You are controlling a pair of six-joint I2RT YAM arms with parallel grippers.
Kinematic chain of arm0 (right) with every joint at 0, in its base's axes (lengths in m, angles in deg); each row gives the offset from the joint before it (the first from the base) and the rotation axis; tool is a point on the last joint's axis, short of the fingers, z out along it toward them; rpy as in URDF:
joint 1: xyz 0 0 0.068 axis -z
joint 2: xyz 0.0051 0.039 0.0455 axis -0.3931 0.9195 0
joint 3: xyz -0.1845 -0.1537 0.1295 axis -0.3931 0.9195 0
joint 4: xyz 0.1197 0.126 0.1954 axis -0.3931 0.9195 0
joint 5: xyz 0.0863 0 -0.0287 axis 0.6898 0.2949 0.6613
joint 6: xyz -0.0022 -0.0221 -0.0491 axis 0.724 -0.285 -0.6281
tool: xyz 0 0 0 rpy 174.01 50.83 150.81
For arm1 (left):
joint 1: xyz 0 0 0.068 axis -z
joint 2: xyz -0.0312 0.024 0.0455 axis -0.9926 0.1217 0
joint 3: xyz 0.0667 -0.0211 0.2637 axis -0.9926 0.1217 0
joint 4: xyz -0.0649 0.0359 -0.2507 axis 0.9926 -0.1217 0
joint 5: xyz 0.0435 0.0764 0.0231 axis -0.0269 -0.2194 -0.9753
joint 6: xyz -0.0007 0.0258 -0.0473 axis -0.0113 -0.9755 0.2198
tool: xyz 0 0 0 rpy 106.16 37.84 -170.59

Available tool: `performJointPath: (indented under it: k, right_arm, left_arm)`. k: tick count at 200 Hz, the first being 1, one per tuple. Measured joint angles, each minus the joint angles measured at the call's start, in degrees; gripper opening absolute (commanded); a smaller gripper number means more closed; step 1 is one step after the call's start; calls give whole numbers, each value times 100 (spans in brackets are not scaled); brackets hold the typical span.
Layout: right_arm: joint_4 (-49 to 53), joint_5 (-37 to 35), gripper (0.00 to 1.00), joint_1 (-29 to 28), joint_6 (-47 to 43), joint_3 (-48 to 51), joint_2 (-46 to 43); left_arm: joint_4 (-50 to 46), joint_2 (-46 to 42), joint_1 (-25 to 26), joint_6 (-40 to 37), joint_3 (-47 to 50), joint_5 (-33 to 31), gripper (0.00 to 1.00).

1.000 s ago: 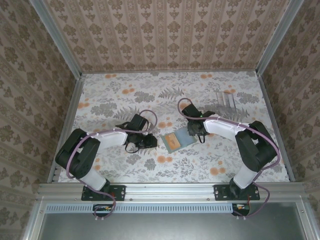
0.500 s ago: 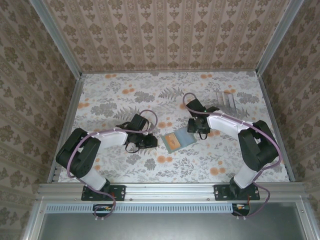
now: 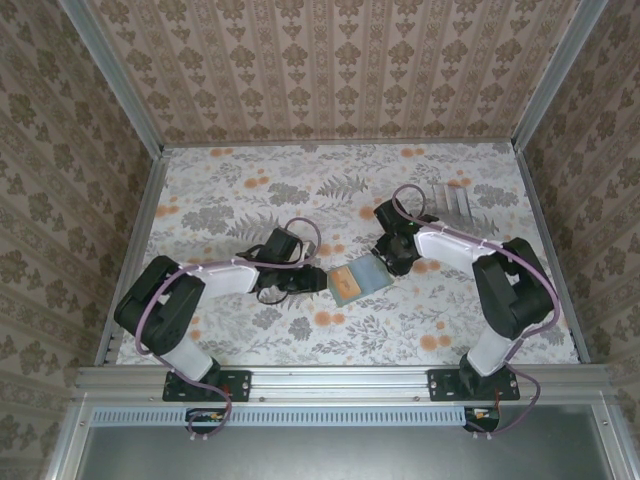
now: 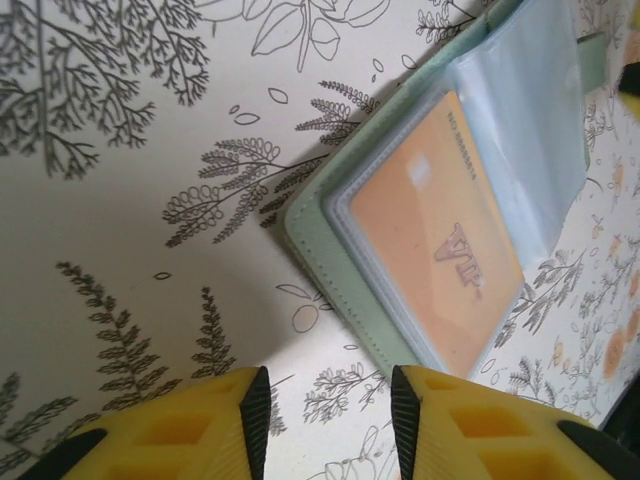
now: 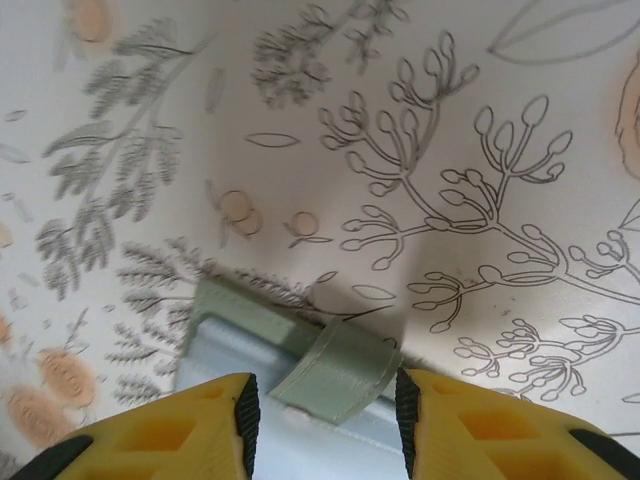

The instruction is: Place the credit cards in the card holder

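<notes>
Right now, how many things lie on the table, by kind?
Card holder, lying open: 1
Orange card, inside the holder's clear sleeve: 1
Fan of grey cards, too small to count singly: 1
Total: 3

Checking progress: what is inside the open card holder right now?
An orange card lies under a clear sleeve in the holder. Whether more cards sit beneath it or in the pale far pocket is covered.
</notes>
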Motion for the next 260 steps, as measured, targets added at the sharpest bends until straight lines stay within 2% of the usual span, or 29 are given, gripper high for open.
performJointPath:
  k: [19,45,73,89,100,142,226,260]
  right_arm:
    - [-90,160,43,0,201,-26,278]
    - [-273,374,28,15,385,-168,426]
    - [-415,503,21,31,503,-181,476]
    - [-496,535,20,28,562,-125,461]
    - [-562,540,20,26,621,-61,424]
    - [-756,540,27,42,671,199,245]
    - [-732,769,28,579,396,245,184]
    - [-723,813,40,684,278,245,151]
  left_arm:
    - [144,57,37,66,15,22,44]
    - [313,210,37,149,11,70,43]
    - [284,269,-7,205,-11,79,30]
    - [251,295,-50,243,-13,74,21]
    - [212,306,-68,212,-15,55,16]
    - [-4,393,-127,184,-118,42,8]
    - [-101,476,-127,138,-229,81,7]
    - [-98,476,-127,129,-229,81,10]
